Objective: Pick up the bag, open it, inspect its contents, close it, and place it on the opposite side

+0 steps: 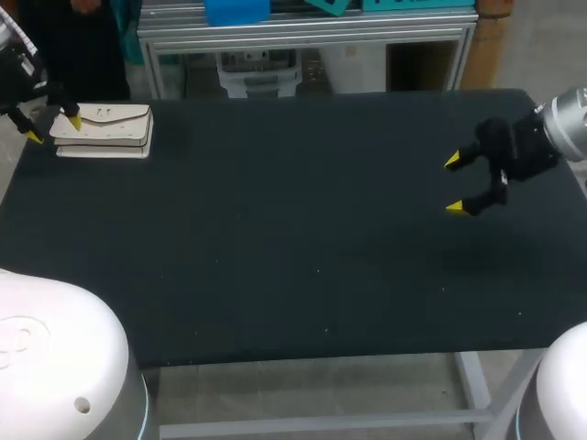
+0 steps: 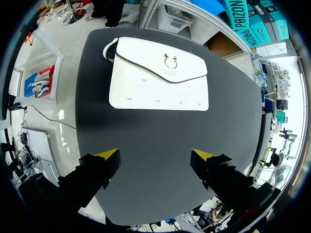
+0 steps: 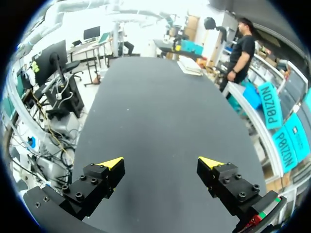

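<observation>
A white flap bag (image 1: 103, 131) lies flat and closed at the table's far left corner. In the left wrist view the bag (image 2: 158, 75) has a small gold clasp on its flap and a strap loop at one end. My left gripper (image 1: 53, 128) hangs open just above the bag's left end; from its own camera the gripper (image 2: 155, 154) has only bare tabletop between its fingers, the bag ahead of them. My right gripper (image 1: 456, 184) stands open and empty over the right side of the table. From the right wrist view the gripper (image 3: 160, 161) faces the distant bag (image 3: 190, 66).
The black table (image 1: 293, 247) carries nothing else. Its front edge runs across the lower part of the head view, with the two white arm bases at the lower corners.
</observation>
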Robot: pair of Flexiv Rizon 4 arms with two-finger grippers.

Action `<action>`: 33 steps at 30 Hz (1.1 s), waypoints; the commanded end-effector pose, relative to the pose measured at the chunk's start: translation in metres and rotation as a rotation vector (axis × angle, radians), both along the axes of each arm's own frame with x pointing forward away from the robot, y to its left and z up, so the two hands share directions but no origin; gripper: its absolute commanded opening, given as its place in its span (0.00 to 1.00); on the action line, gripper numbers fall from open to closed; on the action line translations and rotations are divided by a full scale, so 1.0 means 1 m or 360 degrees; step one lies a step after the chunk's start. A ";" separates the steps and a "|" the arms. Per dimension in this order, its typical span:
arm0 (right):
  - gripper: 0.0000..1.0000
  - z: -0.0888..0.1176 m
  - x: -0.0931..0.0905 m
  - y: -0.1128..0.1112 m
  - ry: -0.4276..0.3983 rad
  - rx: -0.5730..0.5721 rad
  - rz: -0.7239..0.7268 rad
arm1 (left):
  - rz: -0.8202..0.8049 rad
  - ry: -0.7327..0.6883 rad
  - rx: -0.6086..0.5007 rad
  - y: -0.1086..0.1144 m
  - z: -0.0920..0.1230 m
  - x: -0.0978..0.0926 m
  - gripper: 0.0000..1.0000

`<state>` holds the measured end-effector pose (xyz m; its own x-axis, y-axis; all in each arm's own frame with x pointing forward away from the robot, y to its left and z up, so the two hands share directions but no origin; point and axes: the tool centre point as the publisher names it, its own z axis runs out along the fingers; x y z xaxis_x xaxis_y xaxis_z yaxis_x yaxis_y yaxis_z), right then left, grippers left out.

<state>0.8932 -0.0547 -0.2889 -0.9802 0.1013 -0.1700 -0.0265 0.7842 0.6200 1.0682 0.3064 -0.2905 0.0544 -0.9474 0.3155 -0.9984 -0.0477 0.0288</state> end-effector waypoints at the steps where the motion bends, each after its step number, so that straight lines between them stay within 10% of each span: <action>1: 1.00 0.000 0.009 0.001 0.0132 0.0044 0.0206 | -0.0007 0.0102 -0.0084 0.014 -0.014 0.031 1.00; 19: 1.00 -0.019 -0.011 0.025 0.0203 0.0080 0.0664 | 0.0054 0.0129 -0.0235 0.042 -0.050 0.106 0.97; 25: 1.00 -0.023 -0.014 0.027 0.0225 0.0072 0.0706 | 0.0057 0.0138 -0.0258 0.042 -0.055 0.118 0.48; 33: 1.00 -0.023 -0.017 0.032 0.0236 0.0057 0.0759 | 0.0064 0.0180 -0.0304 0.049 -0.064 0.126 0.27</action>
